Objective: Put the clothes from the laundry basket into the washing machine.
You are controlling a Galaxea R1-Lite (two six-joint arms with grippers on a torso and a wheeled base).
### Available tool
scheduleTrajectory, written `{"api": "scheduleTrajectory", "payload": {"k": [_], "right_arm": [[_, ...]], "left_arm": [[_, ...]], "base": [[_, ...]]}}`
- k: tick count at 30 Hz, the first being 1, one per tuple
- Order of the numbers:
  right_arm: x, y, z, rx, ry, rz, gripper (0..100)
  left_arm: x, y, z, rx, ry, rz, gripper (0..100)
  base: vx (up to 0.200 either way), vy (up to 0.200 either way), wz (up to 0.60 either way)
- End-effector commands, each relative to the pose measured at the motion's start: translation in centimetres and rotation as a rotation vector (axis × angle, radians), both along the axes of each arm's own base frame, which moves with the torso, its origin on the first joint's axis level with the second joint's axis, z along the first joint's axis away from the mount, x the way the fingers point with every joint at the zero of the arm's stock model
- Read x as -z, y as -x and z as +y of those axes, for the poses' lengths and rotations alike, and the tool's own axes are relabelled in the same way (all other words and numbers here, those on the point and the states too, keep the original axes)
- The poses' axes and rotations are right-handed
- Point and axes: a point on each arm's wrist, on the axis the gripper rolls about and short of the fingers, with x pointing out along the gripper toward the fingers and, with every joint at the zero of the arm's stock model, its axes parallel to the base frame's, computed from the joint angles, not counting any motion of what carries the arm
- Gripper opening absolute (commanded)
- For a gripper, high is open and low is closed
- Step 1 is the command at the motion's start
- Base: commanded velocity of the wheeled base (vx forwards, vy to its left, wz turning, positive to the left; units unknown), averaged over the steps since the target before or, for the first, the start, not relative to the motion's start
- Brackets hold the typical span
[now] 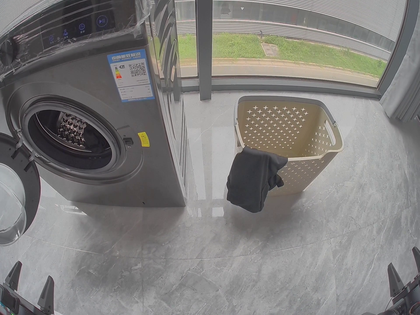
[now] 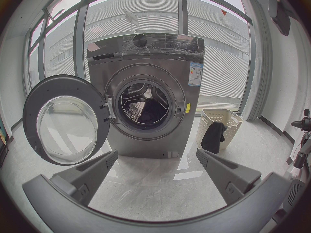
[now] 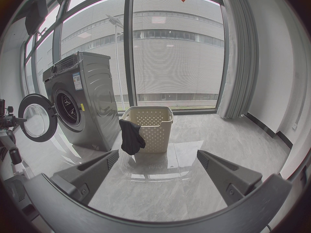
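A cream laundry basket (image 1: 306, 123) stands on the floor to the right of the grey washing machine (image 1: 87, 92). A dark garment (image 1: 251, 178) hangs over the basket's near left rim, mostly outside it; the same garment (image 3: 130, 136) and basket (image 3: 152, 127) show in the right wrist view. The machine's round door (image 2: 64, 117) is swung wide open to the left, and the drum (image 2: 144, 104) is exposed. My left gripper (image 1: 29, 281) sits low at the near left, open and holding nothing. My right gripper (image 1: 404, 267) sits low at the near right, open and holding nothing.
Glossy grey floor (image 1: 210, 259) lies between me and both objects. Large windows (image 1: 284, 27) run behind the basket and a curtain (image 1: 404, 88) hangs at the far right. The open door (image 1: 15, 193) juts out at the machine's left front.
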Motion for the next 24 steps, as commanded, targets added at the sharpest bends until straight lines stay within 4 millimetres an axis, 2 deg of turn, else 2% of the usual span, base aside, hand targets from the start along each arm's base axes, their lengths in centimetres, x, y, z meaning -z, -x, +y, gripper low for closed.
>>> {"api": "scheduleTrajectory", "payload": {"k": [1, 4, 19, 24], "right_arm": [[0.48, -0.01, 0.00, -0.001, 0.000, 0.001, 100], [0.48, -0.01, 0.00, -0.001, 0.000, 0.001, 100], [0.48, -0.01, 0.00, -0.001, 0.002, 0.001, 100], [0.48, -0.01, 0.00, -0.001, 0.002, 0.001, 100]], "left_arm": [[0.48, -0.02, 0.00, 0.000, 0.000, 0.004, 100], [0.46, -0.02, 0.00, 0.000, 0.002, 0.002, 100], [0.48, -0.02, -0.01, 0.004, 0.003, 0.004, 100], [0.48, -0.02, -0.01, 0.006, 0.003, 0.004, 100]], "base": [[0.000, 0.000, 0.00], [0.000, 0.000, 0.00], [0.000, -0.200, 0.00], [0.000, 0.000, 0.00]]}}
